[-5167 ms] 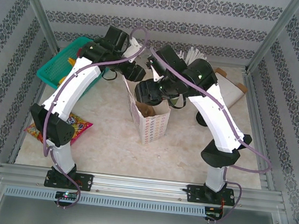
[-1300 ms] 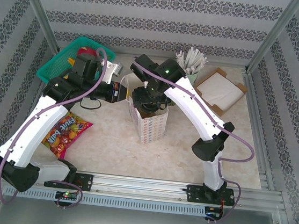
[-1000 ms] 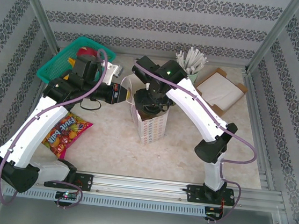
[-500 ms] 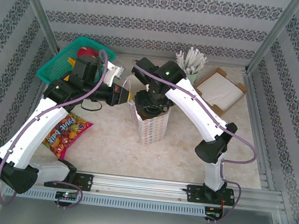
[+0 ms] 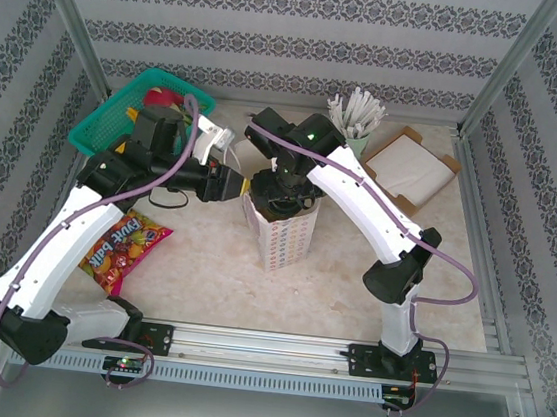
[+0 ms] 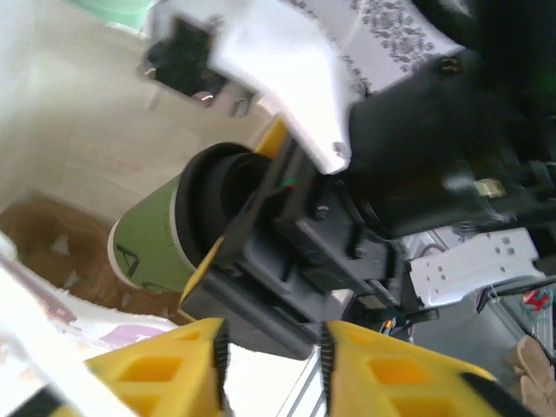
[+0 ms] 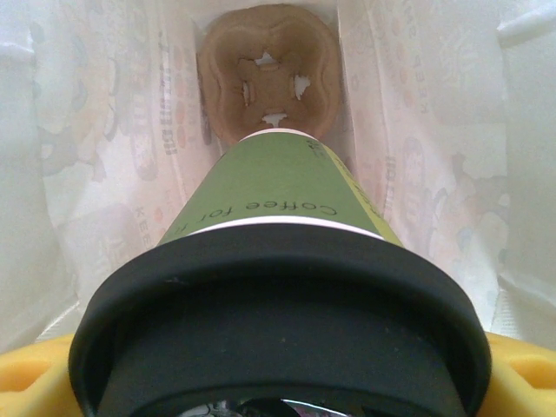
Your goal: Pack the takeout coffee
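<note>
While the right tool point(image 7: 278, 382) keeps pinching the takeout coffee point(image 7: 278, 200), the left tool point(image 6: 269, 365) is starting to spread

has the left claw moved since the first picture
Yes. The left claw has come nearer the arm bases, from the paper bag's far corner to its left side.

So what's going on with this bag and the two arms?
The right pincer grips the takeout coffee by its lidded top and holds it inside the paper bag, above the brown pulp tray at the bottom. The left pincer sits at the bag's rim, jaws parted.
</note>
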Robot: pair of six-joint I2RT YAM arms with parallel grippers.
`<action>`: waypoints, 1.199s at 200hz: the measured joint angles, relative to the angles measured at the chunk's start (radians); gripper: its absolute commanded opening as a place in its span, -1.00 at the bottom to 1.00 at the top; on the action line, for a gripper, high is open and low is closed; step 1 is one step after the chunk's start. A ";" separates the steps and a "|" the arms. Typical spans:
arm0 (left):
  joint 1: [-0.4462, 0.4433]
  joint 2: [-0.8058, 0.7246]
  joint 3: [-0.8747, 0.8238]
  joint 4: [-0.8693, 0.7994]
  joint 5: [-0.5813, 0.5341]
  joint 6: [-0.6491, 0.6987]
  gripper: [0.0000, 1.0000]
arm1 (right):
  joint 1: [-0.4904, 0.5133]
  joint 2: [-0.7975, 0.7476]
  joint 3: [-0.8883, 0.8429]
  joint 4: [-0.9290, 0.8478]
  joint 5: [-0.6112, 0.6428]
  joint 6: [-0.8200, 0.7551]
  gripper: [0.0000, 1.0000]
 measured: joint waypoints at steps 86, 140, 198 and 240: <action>0.021 0.011 0.133 0.031 -0.385 -0.007 0.99 | 0.000 0.000 -0.037 0.000 -0.006 -0.047 0.42; 0.121 0.192 0.249 0.016 -0.595 -0.062 0.99 | 0.007 0.000 -0.054 0.000 -0.019 -0.070 0.41; 0.126 0.488 0.480 -0.050 -0.469 0.106 0.91 | 0.007 0.000 -0.055 0.000 -0.035 -0.100 0.41; 0.126 0.670 0.612 -0.198 -0.262 0.282 0.76 | 0.007 0.000 -0.061 0.000 -0.034 -0.114 0.41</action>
